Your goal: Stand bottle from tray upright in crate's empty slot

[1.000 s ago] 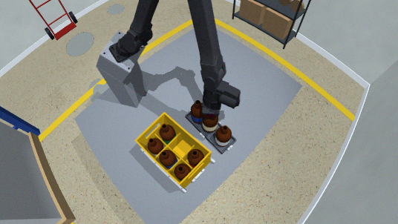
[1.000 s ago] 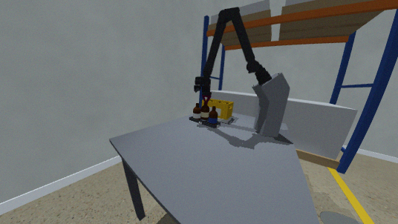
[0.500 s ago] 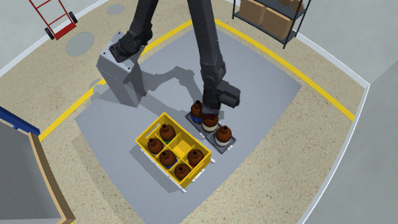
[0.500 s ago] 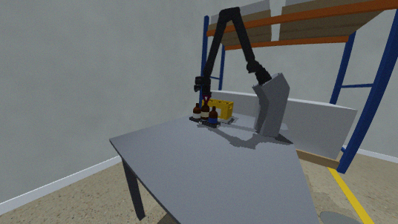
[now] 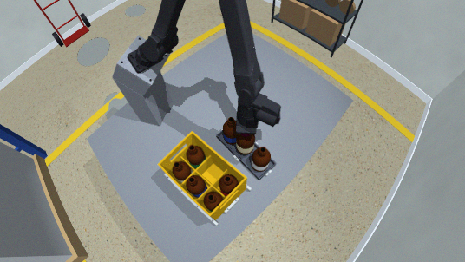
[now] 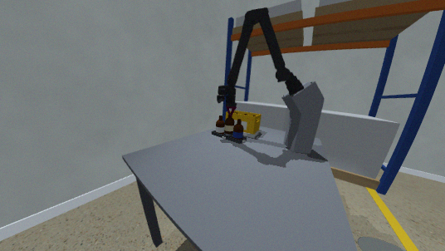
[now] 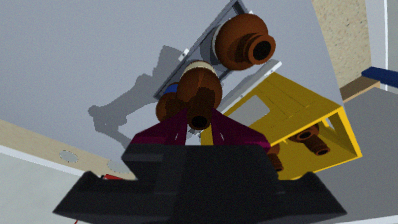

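Note:
A yellow crate (image 5: 173, 161) (image 6: 254, 120) (image 7: 295, 100) holds several brown bottles, and its one empty slot (image 5: 212, 172) is in the row nearest the tray. A dark tray (image 5: 265, 173) (image 6: 218, 134) beside it carries three brown bottles in a line. My gripper (image 5: 246, 131) (image 6: 229, 111) (image 7: 199, 111) comes down from above and is shut on the neck of the middle bottle (image 5: 245, 145) (image 6: 229, 124) (image 7: 199, 86). That bottle is upright, at the tray; I cannot tell whether its base is off it. A blue-labelled bottle (image 5: 229, 130) (image 6: 238, 129) (image 7: 167, 106) and a white-labelled bottle (image 5: 261, 159) (image 6: 220, 124) (image 7: 244, 42) stand either side.
The arm's grey pedestal (image 5: 136, 82) (image 6: 303, 116) stands on the table behind the crate. The table's edge (image 6: 137, 174) runs in front. A shelf with cardboard boxes (image 5: 314, 22) and a red hand truck (image 5: 62, 22) stand on the floor.

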`<control>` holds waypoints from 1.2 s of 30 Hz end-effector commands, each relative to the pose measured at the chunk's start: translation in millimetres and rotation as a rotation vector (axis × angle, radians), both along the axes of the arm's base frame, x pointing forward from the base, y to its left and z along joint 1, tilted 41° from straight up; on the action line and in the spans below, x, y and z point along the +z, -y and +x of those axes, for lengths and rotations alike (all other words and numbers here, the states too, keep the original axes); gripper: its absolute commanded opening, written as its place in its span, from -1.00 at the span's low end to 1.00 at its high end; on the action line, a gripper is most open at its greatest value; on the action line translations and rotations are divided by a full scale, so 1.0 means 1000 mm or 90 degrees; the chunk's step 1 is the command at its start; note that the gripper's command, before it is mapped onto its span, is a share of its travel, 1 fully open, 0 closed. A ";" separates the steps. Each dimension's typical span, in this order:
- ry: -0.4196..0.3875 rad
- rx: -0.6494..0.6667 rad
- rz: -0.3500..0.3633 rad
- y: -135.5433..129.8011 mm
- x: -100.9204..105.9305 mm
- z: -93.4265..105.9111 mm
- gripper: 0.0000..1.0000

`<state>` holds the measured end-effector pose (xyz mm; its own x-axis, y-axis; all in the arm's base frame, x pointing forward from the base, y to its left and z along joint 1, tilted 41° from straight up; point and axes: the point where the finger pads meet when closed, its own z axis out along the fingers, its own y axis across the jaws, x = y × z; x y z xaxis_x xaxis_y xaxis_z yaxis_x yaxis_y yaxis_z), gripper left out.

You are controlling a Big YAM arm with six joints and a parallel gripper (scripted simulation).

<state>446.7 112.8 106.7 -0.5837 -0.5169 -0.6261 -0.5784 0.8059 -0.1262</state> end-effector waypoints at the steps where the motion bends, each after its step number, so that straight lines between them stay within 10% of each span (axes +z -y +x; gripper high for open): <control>1: 0.022 -0.002 -0.001 0.007 0.018 0.001 -1.00; 36: 0.021 -0.001 -0.001 0.009 0.021 -0.002 -1.00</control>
